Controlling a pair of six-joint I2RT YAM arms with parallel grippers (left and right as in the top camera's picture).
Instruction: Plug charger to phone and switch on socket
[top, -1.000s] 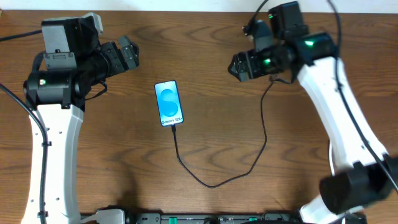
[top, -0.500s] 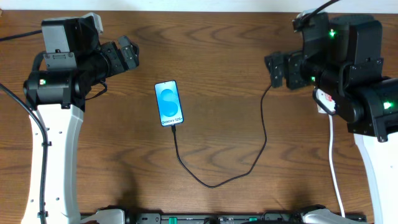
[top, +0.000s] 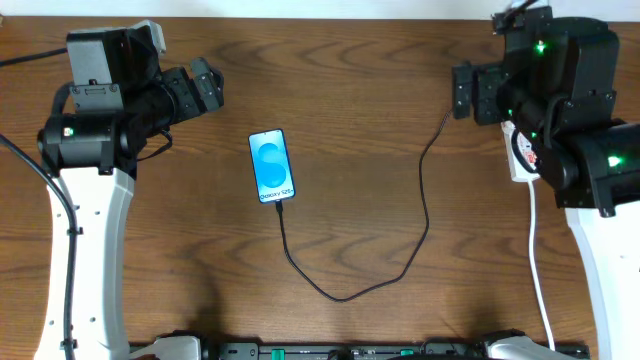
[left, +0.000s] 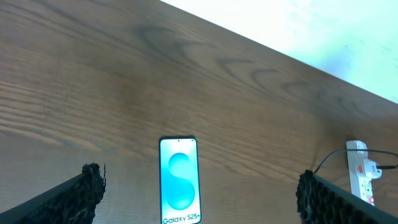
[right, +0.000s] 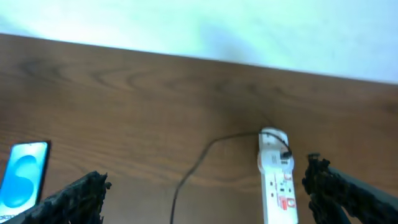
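Observation:
The phone (top: 271, 166) lies flat at the table's middle with its blue screen lit; it also shows in the left wrist view (left: 180, 180) and the right wrist view (right: 25, 171). The black charger cable (top: 345, 297) meets the phone's bottom edge, loops toward the front and runs up to the white socket (top: 520, 152), which is mostly hidden under my right arm. The socket shows in the right wrist view (right: 275, 171) with the cable (right: 202, 155) at its rounded end. My left gripper (top: 205, 88) (left: 199, 177) is open, above and left of the phone. My right gripper (top: 462, 92) (right: 205, 177) is open, above the socket's left side.
The socket's white cord (top: 536, 260) runs along the right side toward the front edge. The socket also shows small at the right in the left wrist view (left: 360, 180). The table's far edge (right: 199, 53) is close behind the socket.
My right arm has swung to the right and drawn back, its gripper moving from the middle right toward the socket. The socket and white cord have come into view. The left arm has not moved.

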